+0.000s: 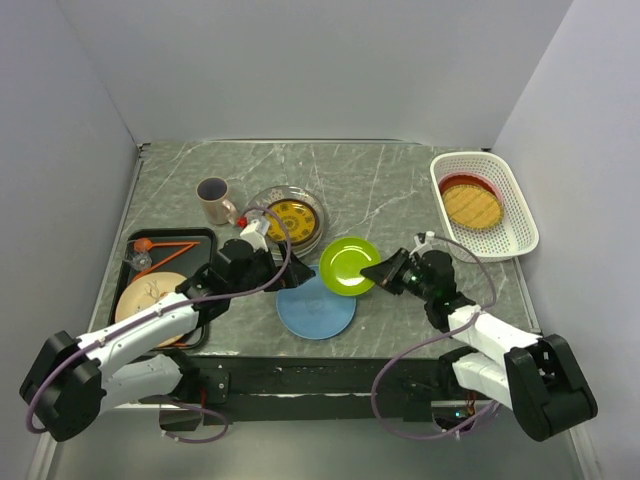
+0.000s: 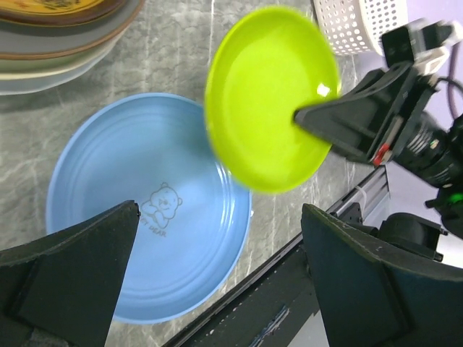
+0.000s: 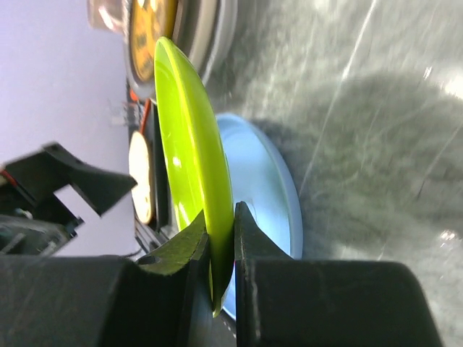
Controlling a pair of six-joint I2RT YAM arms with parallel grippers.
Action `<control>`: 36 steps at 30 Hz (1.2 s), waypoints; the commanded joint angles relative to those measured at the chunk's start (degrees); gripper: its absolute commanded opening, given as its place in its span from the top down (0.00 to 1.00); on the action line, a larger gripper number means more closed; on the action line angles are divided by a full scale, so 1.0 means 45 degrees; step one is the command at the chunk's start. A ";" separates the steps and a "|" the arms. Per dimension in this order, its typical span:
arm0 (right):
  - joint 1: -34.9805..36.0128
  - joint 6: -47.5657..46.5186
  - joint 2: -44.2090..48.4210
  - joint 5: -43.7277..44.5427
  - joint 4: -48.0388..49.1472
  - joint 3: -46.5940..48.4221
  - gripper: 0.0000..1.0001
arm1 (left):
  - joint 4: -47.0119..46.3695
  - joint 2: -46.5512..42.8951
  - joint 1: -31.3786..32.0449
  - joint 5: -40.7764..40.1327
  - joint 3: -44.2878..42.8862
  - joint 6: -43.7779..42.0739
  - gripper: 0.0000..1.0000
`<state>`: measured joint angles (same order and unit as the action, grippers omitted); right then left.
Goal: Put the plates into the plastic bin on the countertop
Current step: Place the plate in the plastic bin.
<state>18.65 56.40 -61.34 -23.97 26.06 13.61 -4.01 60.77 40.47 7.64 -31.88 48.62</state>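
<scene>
- The right gripper is clamped on the rim of the green plate. It holds the plate roughly level and clear of the desk, I'd guess so that it can be carried across to the plastic bin.
- The blue plate lies flat on the desk, partly under the green one and not touching it.
- The left gripper hangs above the blue plate with its jaws spread wide and nothing between them. It looks placed to take that plate next.
- The bin sits at the far right corner of the desk, well apart from the green plate.
- In the bin I count two plates: a red plate with a yellow-patterned plate lying on it.
- A stack of plates stands mid-desk with another yellow-patterned one on top. I can't tell how many are in it.
- One beige plate rests on the black tray at the left.
- That makes five plates I can count singly, plus the stack.
- There is one mug, one tray and one bin.
</scene>
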 commanded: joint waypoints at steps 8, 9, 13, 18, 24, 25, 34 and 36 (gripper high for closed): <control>-0.1723 -0.0835 0.0214 -0.0709 -0.0343 0.1605 1.00 | 0.0559 -0.0986 0.0031 -0.0798 0.0483 -0.0297 0.01; -0.1936 -0.0815 0.0175 -0.0767 -0.0266 0.1605 1.00 | 0.0579 -0.0947 0.0031 -0.0818 0.0483 -0.0297 0.01; -0.2504 -0.0854 -0.0176 -0.1002 -0.0187 0.1819 1.00 | 0.0443 -0.0790 0.0031 -0.0780 0.0540 -0.0297 0.01; -0.3537 -0.1223 -0.0392 -0.1353 -0.0498 0.1976 1.00 | -0.0065 -0.0751 0.0031 -0.0624 0.0853 -0.0083 0.01; -0.4613 -0.1927 0.0037 -0.1315 -0.1767 0.2561 1.00 | -0.0514 -0.0654 0.0031 -0.0487 0.1087 0.0055 0.01; -0.4885 -0.1948 -0.0001 -0.1392 -0.1846 0.2736 1.00 | -0.0592 -0.0596 0.0031 -0.0448 0.1107 0.0074 0.01; -0.6332 -0.1928 -0.1172 -0.2076 -0.1438 0.3558 1.00 | -0.0612 -0.0438 0.0050 -0.0174 0.1126 0.0113 0.01; -0.6586 -0.1812 -0.1620 -0.2212 -0.1242 0.3714 1.00 | -0.0651 -0.0458 0.0050 -0.0174 0.1244 0.0172 0.01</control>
<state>-8.93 48.25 -65.60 -31.20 17.10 26.94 -4.03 59.31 40.47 5.80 -27.20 48.97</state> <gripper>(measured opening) 0.154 0.993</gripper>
